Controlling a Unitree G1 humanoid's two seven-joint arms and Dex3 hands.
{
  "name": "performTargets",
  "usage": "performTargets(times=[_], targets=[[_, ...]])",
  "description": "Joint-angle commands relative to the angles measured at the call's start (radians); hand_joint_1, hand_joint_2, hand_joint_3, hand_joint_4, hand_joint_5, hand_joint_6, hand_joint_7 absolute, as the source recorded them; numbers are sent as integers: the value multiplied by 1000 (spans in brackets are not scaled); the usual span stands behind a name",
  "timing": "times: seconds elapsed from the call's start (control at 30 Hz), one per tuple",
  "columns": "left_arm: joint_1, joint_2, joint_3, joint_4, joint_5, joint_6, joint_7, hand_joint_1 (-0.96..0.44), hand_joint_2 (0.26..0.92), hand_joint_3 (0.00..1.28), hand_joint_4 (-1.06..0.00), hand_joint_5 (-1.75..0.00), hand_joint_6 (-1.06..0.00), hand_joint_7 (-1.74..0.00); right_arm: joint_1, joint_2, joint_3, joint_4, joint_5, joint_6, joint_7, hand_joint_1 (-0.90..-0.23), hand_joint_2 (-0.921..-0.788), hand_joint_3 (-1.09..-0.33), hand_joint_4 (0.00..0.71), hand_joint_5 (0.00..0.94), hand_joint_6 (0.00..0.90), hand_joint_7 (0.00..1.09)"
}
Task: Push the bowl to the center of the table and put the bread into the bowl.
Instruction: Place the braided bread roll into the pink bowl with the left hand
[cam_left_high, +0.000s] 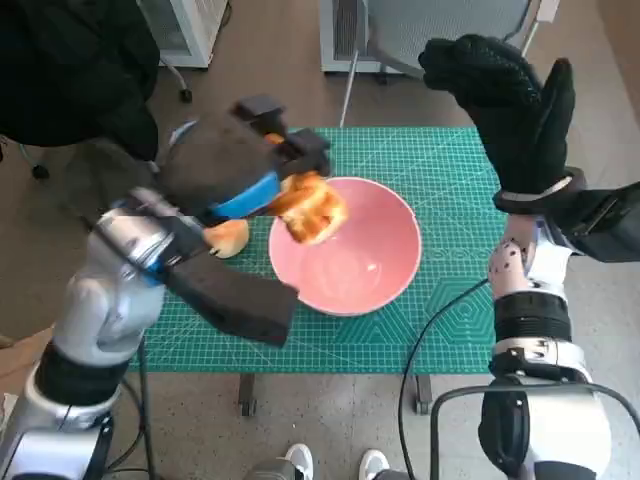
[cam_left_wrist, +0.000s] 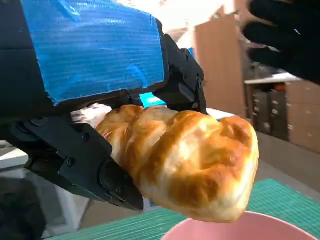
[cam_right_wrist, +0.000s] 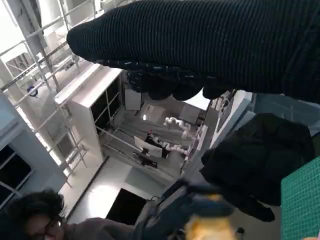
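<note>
A pink bowl (cam_left_high: 350, 250) sits near the middle of the green cutting mat (cam_left_high: 450, 180). My left hand (cam_left_high: 235, 170) holds a golden bread roll (cam_left_high: 312, 208) above the bowl's left rim; in the left wrist view the bread (cam_left_wrist: 190, 160) is pinched between black fingers (cam_left_wrist: 80, 165), with the bowl's rim (cam_left_wrist: 245, 227) just beneath. My right hand (cam_left_high: 510, 100) is raised above the mat's far right corner, fingers spread, holding nothing. The right wrist view shows the glove (cam_right_wrist: 210, 45) and, blurred, the left hand with the bread (cam_right_wrist: 207, 220).
The bread's other end shows left of the bowl, partly hidden by my left hand. A black cable (cam_left_high: 430, 320) runs off the mat's front edge. A dark jacket hangs over a chair at the far left. Chair legs stand beyond the table.
</note>
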Motion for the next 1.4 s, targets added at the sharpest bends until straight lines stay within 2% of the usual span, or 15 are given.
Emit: performTargets(times=[0.03,0.23,0.57,0.73,0.8,0.9,0.97,1.07,1.13,1.2,1.23,1.27,1.3,1.33,1.4], targets=[[-90,-52,-49,127,12,-39,40,2,911,32,-739,-1176,-705,-1031,35,-5,3,-7,3,14,13,-715,-921,-886,336,2,400,0],[-158,-107,-98,260,9,-73,53,1,919,40,-714,-1166,-670,-1103,43,-14,1,-16,5,19,15,-722,-921,-892,329,0,392,0],[-194,-158,-157,354,49,-81,69,1,915,43,-703,-1144,-689,-1118,56,-15,3,-39,2,20,6,-719,-921,-900,326,0,386,0],[-210,-172,-225,390,130,-69,65,1,920,97,-574,-1224,-679,-1183,64,-16,6,-53,2,26,-2,-719,-921,-904,320,2,383,2],[-226,-150,-283,412,218,-103,108,1,920,124,-527,-1290,-665,-1178,68,-15,7,-59,1,27,-4,-719,-921,-905,319,2,383,2],[-198,-197,-211,427,103,-46,55,1,920,151,-505,-1370,-630,-1160,71,-15,8,-65,0,31,-10,-719,-921,-906,318,1,382,1],[-168,-243,-149,431,-14,2,-1,1,920,141,-548,-1362,-611,-1142,72,-16,9,-67,0,35,-15,-719,-921,-907,318,1,382,1],[-160,-258,-136,425,-68,43,-58,0,920,132,-594,-1342,-589,-1134,74,-16,10,-71,-2,36,-21,-719,-921,-907,317,0,385,3],[-160,-261,-140,414,-87,76,-105,-205,921,209,-466,-958,-511,-1324,75,-17,12,-73,-4,37,-26,-719,-921,-908,316,0,386,3],[-161,-261,-143,409,-96,94,-128,-274,921,238,-432,-808,-482,-1391,77,-16,14,-76,-4,38,-29,-719,-921,-908,316,0,387,4],[-162,-261,-146,408,-99,101,-136,-201,877,213,-392,-671,-395,-1149,78,-16,14,-77,-4,39,-30,-719,-921,-908,316,0,387,4],[-162,-262,-146,409,-105,113,-150,-176,857,193,-367,-573,-371,-1019,78,-16,15,-78,-5,39,-32,-720,-921,-908,315,0,387,4],[-161,-266,-145,410,-111,129,-158,-132,843,154,-336,-393,-337,-806,79,-15,16,-78,-5,39,-33,-720,-921,-909,315,0,387,4],[-159,-268,-144,410,-116,140,-163,-101,832,123,-296,-258,-308,-660,79,-15,17,-78,-5,39,-35,-721,-921,-909,315,0,386,3],[-152,-265,-145,402,-118,150,-161,-69,828,83,-247,-133,-294,-493,81,-15,19,-79,-6,38,-38,-721,-921,-909,315,0,386,3]])
